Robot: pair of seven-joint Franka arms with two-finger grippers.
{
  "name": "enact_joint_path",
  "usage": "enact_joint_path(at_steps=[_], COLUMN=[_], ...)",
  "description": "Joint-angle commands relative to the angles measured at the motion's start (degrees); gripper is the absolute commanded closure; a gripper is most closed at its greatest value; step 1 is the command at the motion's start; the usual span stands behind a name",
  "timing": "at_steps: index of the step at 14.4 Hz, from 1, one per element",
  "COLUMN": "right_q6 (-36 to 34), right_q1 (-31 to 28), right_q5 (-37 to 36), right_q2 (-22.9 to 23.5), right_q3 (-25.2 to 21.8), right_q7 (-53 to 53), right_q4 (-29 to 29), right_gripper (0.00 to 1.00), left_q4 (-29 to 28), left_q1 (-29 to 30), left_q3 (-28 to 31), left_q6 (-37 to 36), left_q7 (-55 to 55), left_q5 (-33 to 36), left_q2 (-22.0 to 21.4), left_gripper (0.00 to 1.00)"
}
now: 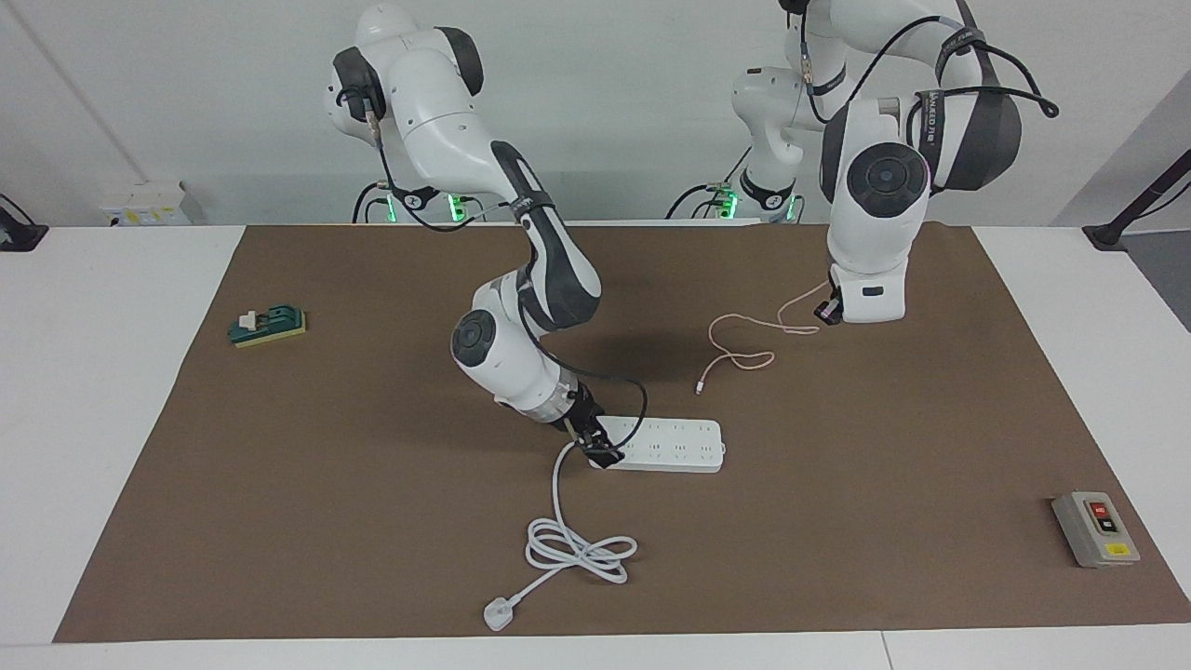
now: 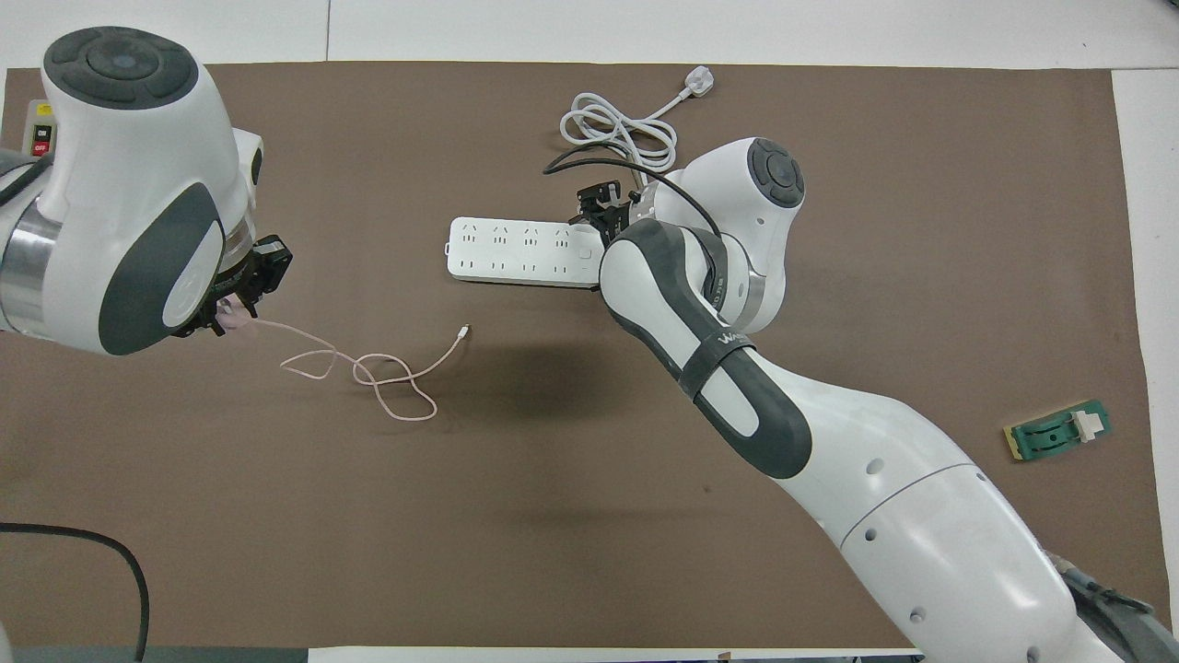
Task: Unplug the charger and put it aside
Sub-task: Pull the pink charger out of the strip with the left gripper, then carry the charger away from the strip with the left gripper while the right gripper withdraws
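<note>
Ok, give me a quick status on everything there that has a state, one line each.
charger: unplugged, held in the air by the left pincer, cable trailing on the mat.
left pincer: shut on the charger, over the mat toward the left arm's end.
right pincer: at the cord end of the power strip; open.
power strip: flat on the mat, sockets empty.
power strip plug: lying loose on the mat, not plugged in.
</note>
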Motion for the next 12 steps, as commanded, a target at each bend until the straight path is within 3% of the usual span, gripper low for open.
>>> enact_joint_path(at_steps=[1, 3, 7, 9, 12], right_q6=[-8.4, -15.3, -21.4, -21.7, -25.4], right_q1=[-3.4, -5.1, -6.0, -5.7, -8.1], right_q5=[-8.8, -15.3, -27.0, -28.7, -29.2], right_q2=[-4.7, -7.9, -14.3, -17.2, -19.8], right_q3=[-0.4, -0.5, -0.4, -0.5, -0.5], right_q7=[-2.4, -5.8, -8.3, -10.5, -18.2], right_q4=[-0.3, -0.3, -2.4, -5.3, -6.2], right_gripper=[0.00, 0.00, 0.00, 0.00, 0.00], left_q4=[-15.1, -21.6, -23.0, -23.2, -25.2], left_q1=[1.0, 3.3, 7.8, 9.3, 12.0], left_q3=[-0.2, -0.2, -0.2, -0.2, -0.3], left_q6=[7.5, 11.2, 12.7, 13.4, 21.5], left_q7=[0.8, 1.5, 13.2, 19.1, 23.7], left_q5=[5.0, 6.7, 8.6, 10.4, 9.9], left_q2=[-9.3, -14.2, -15.3, -15.2, -15.3], left_gripper=[1.00, 1.00, 1.00, 1.00, 1.00])
